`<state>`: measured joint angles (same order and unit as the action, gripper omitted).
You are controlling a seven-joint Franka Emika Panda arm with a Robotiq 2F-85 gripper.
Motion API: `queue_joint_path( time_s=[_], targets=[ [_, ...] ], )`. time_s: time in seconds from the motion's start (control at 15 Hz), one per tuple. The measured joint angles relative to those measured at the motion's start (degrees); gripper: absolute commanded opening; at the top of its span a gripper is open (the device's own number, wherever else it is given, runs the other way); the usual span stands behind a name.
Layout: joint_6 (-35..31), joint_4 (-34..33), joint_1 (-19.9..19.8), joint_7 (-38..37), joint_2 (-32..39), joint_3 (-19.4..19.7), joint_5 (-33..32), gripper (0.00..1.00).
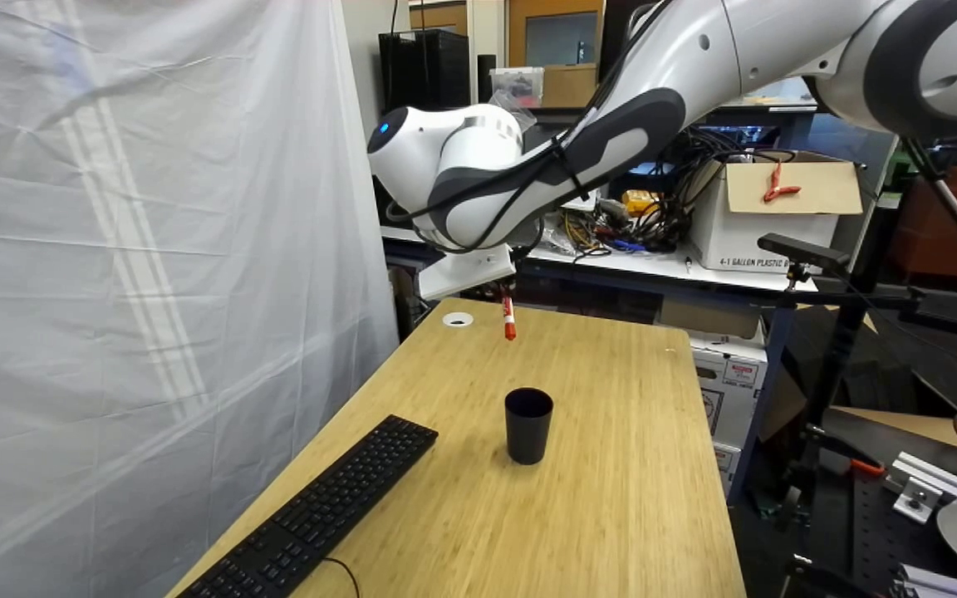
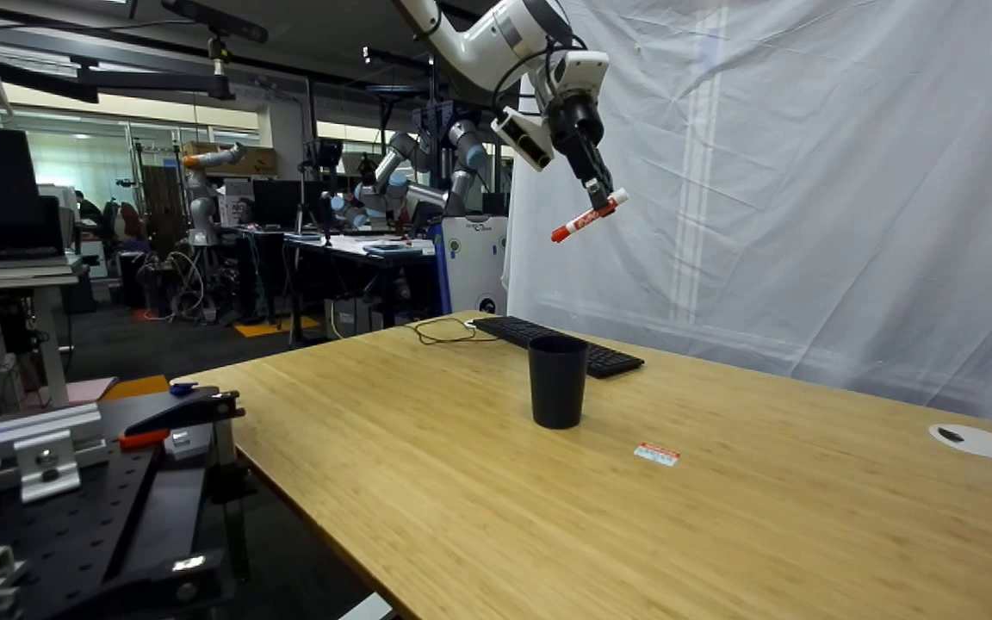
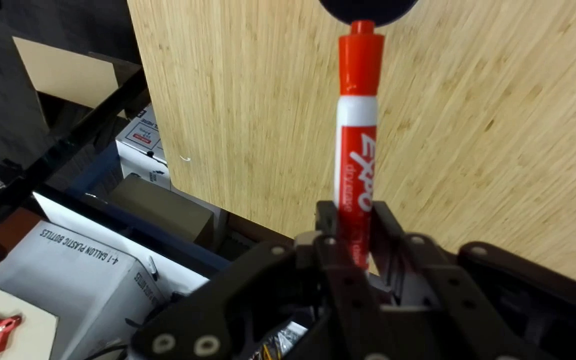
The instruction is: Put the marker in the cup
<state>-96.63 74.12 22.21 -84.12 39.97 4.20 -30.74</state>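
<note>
The marker is a red and white pen with a red cap; it shows in the wrist view [image 3: 357,145] and in both exterior views [image 1: 509,319] [image 2: 589,217]. My gripper [image 3: 353,215] is shut on its body, and the cap end sticks out past the fingertips. In an exterior view my gripper [image 2: 601,196] holds the marker tilted, cap end lower, well above the table. The black cup stands upright on the table in both exterior views [image 1: 527,432] [image 2: 558,387], below the marker's height and apart from it. Part of the cup [image 3: 370,10] shows at the wrist view's top edge, beyond the cap.
A black keyboard [image 1: 321,507] lies on the wooden table [image 1: 603,498] beside the cup. A small red and white label [image 2: 657,454] and a white round grommet [image 2: 976,442] are on the tabletop. A white curtain [image 1: 154,249] hangs along the keyboard side.
</note>
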Motion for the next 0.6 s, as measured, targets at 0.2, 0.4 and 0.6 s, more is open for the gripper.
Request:
queue_joint_path(
  time_s=[0.2,0.4,0.6],
  targets=[
    [-0.2,2.92,0.13,-2.92,-0.39,-0.24,0.0,0.05],
    [-0.51,6.05,0.13,-4.99,-1.38,-0.44,-0.01,0.05],
    [-0.82,8.61,0.13,-5.37,-2.76,-1.35,-0.01,0.19]
  ],
)
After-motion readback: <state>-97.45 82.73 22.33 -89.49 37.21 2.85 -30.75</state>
